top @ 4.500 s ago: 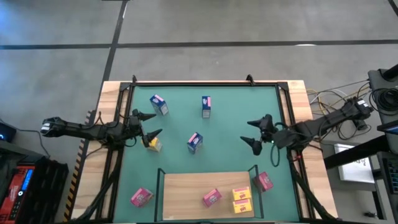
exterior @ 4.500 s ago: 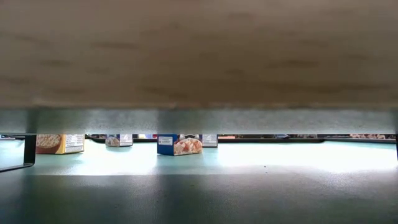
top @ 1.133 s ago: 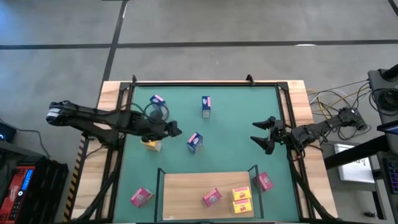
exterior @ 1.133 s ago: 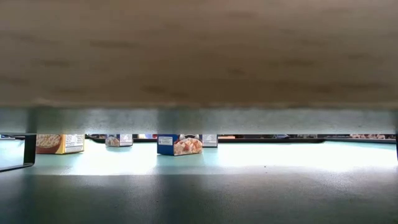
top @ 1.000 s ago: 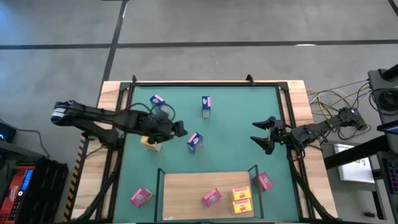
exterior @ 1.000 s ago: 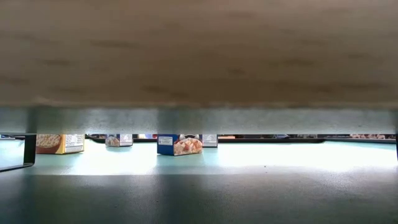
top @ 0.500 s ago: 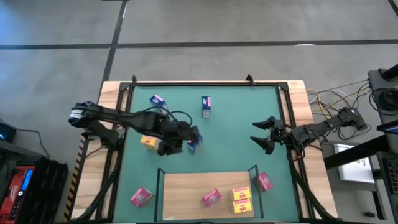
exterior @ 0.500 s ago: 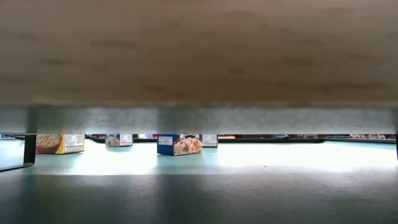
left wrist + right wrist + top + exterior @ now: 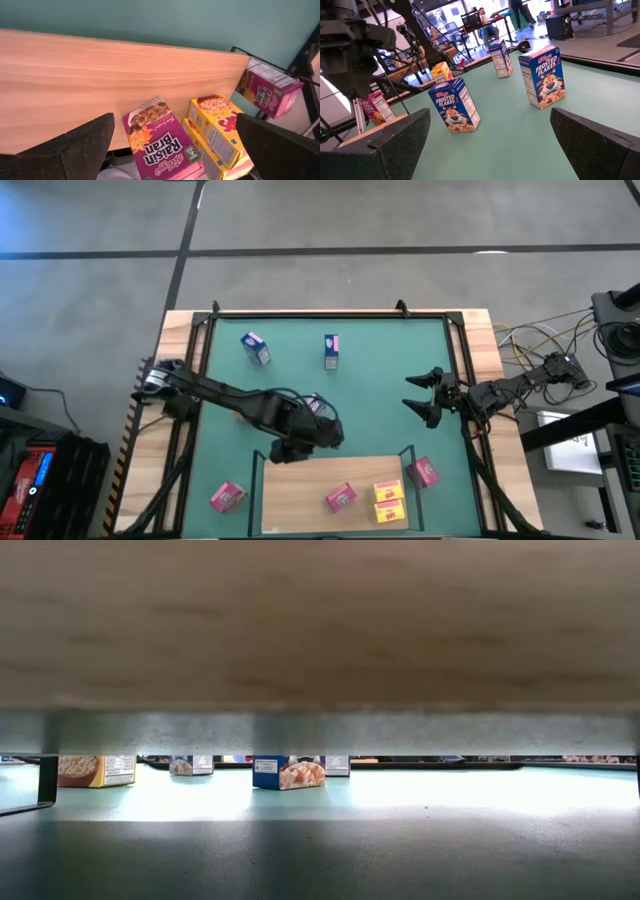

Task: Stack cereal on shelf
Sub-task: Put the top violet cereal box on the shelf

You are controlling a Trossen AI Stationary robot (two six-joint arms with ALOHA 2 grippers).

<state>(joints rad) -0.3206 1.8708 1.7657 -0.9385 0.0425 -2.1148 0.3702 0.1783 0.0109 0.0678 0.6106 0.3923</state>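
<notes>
Three boxes lie on the shelf [image 9: 300, 480]; six wait on the mat. The left gripper [image 9: 305, 442], fingers spread and empty, hovers at the shelf's far edge; the right gripper [image 9: 422, 396] idles open.

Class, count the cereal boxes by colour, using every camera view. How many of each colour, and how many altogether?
Yellow cereal boxes: 3
Pink cereal boxes: 3
Blue cereal boxes: 3
Total: 9

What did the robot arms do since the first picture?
The left gripper swept from the mat's left edge across to the shelf's back edge, jaws open, holding nothing. The right gripper pulled back slightly toward the right edge. The cereal boxes all stayed put.
</notes>
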